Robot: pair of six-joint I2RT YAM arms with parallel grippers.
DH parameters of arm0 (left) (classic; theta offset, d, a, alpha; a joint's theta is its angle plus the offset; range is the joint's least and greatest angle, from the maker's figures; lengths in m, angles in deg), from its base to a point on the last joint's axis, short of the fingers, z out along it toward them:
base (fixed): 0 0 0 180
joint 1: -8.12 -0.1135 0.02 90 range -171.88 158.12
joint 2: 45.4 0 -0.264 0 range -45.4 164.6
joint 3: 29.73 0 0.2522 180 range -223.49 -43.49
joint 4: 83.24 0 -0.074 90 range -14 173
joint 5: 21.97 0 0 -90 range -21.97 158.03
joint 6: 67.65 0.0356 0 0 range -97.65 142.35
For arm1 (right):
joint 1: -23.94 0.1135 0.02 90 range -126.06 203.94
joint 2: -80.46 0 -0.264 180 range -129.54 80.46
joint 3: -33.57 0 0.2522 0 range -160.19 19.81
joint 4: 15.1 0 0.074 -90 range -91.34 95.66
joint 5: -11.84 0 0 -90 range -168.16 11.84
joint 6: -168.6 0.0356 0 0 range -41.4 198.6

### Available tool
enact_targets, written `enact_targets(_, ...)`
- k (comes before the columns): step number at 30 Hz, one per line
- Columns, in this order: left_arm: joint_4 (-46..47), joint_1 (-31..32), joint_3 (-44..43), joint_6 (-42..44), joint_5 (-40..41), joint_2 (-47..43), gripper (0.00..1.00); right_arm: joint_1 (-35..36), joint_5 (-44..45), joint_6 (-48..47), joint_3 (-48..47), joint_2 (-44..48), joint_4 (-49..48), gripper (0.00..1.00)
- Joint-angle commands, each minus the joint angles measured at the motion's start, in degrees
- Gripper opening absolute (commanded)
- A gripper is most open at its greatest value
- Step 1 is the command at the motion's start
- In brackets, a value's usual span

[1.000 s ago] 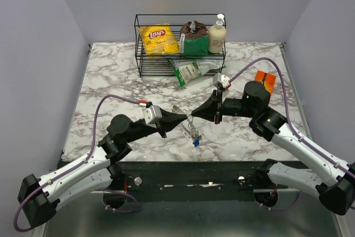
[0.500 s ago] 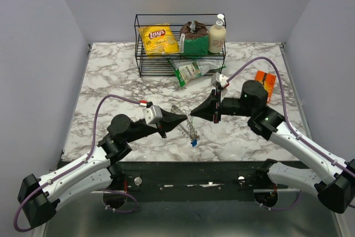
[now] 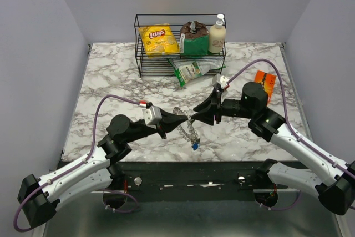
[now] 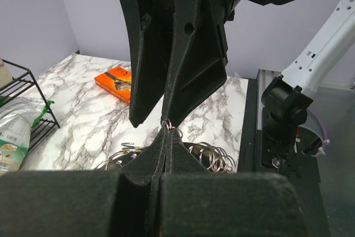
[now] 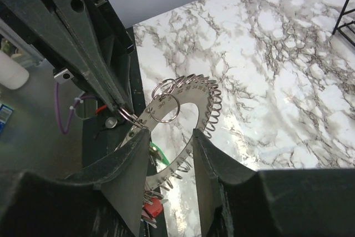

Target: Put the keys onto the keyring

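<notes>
Since earlier the right tool (image 5: 169,134) has parted its jaws. Nearest, a blue key (image 3: 194,145) dangles under the keyring (image 5: 206,99), held above the table (image 3: 111,81) by the clamped left tool (image 4: 166,132). Threading this key looks done; next, back the right tool off without snagging coils.

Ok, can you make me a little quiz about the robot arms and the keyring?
1. True or false: the right gripper has its jaws apart.
2. Which one pinches the keyring? A: left gripper; B: right gripper; C: neither.
3. Fill in: the yellow chip bag lies in the wire ____.
Key: 1 true; 2 A; 3 basket.
</notes>
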Motion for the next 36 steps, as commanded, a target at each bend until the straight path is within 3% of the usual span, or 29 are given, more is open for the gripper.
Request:
enact_targets(1, 3.74, -0.06, -1.21, -0.14, -0.6, -0.98, 0.0, 0.09, 1.51, -1.53, 1.25, 3.17, 0.49, 0.47)
enact_targets(15, 4.27, -0.06, -1.56, -0.23, -1.13, -0.36, 0.0, 0.09, -0.33, -3.29, 1.51, 4.31, 0.49, 0.52)
enact_targets(21, 4.44, -0.06, -1.65, -0.4, -2.96, -0.01, 0.0, 0.09, -8.58, -5.14, 4.24, 8.27, -4.95, 0.53)
enact_targets(23, 4.62, 0.03, -1.82, -0.58, -3.76, 0.34, 0.0, 0.09, -11.66, -5.66, 4.33, 9.24, -6.19, 0.61)
enact_targets(26, 4.88, -0.06, -2.26, -0.93, -5.34, 1.04, 0.0, 0.17, -15.09, -5.93, 3.89, 9.33, -7.07, 0.65)
enact_targets(30, 5.23, -0.06, -2.7, -1.54, -6.31, 2.01, 0.0, 0.09, -19.57, -5.49, 3.01, 7.67, -8.56, 0.65)
enact_targets(36, 5.94, -0.06, -2.79, -1.9, -7.01, 2.27, 0.0, 0.09, -18.97, -5.4, 3.45, 5.73, -8.65, 0.62)
